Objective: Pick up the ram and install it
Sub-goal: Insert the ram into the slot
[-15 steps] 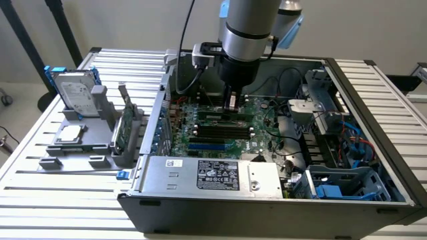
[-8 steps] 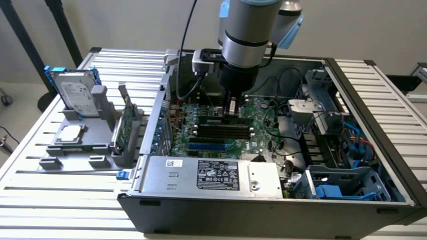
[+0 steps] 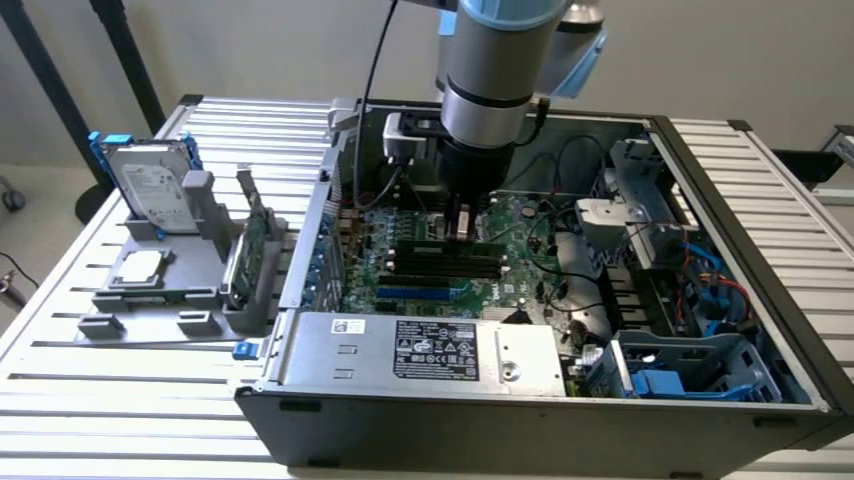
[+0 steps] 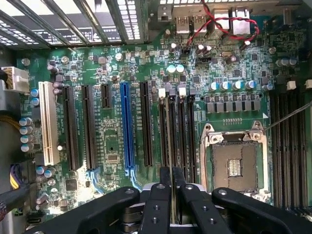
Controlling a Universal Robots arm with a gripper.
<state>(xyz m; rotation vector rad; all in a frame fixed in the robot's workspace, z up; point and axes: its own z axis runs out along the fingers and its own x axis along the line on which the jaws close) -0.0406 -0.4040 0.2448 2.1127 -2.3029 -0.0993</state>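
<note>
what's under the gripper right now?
The gripper, shut on the ram, hangs over the motherboard, ram edge-on above the memory slots. The ram hides whether its lower edge is seated.

1. The hand [image 4: 171,195] looked like matt black plastic.
2. The circuit board [image 4: 112,141] was glossy green.
3. The computer case [image 3: 534,430] was dark metal.
4. The counter [image 3: 107,400] was ribbed, pale metal.

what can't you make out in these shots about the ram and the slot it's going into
- Exterior view: the end effector tips and the ram show only small below the arm over the motherboard.
- Wrist view: the thin strip between the fingers is seen edge-on; its top is cut off.
- Wrist view: whether it sits in a memory slot is too small to tell.
</note>
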